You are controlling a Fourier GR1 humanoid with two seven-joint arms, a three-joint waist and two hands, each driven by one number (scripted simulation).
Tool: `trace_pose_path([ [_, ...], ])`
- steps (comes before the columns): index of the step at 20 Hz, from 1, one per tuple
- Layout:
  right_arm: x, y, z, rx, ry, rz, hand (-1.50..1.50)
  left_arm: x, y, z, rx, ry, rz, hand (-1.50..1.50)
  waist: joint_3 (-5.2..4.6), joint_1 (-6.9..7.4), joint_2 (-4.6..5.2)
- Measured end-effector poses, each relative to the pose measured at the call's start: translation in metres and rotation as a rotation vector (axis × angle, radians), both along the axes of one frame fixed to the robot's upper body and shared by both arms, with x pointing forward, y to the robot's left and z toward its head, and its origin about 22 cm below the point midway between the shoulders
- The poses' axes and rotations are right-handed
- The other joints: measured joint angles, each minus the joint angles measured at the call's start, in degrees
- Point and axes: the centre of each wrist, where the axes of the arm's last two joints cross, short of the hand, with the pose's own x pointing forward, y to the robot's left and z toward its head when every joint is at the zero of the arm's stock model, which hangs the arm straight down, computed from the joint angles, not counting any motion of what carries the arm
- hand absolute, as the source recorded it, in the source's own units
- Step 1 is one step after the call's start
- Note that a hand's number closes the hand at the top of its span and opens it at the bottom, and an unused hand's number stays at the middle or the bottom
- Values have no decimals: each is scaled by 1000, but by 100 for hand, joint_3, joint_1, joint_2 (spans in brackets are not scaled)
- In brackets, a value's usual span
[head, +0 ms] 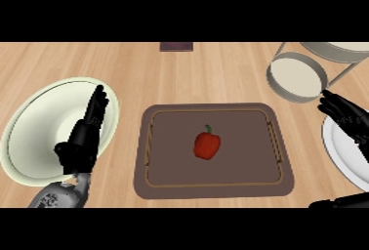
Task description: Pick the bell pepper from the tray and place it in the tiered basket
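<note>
Pepper [207, 145] sits mid-tray [216, 188], between both hands, touching neither. Left hand [83, 139] spread flat over a bowl [29, 117]. Right hand [346, 119] fingers straight, just below basket [296, 80].

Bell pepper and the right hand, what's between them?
In the head view, only brown tray floor, the tray's right rim and bare counter separate bell pepper from right hand.

Wooden counter, 5 things resting on it

The light wood counter [187, 68] carries a brown tray [216, 188] at centre, a pale bowl [36, 127] left, a white plate [338, 156] right, a tiered basket [299, 80] far right, and a dark object [176, 47] at the far edge.
</note>
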Motion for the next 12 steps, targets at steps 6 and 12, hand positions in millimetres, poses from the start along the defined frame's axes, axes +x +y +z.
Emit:
trace_pose_path([
  [6,-16,29,57,-447,7,2,-150,1,-5,-2,0,1,-17,0,-15,117,12],
  [12,-28,74,89,-657,77,-35,-150,6,-16,2,-3,-6,-54,0,-8,288,53],
])
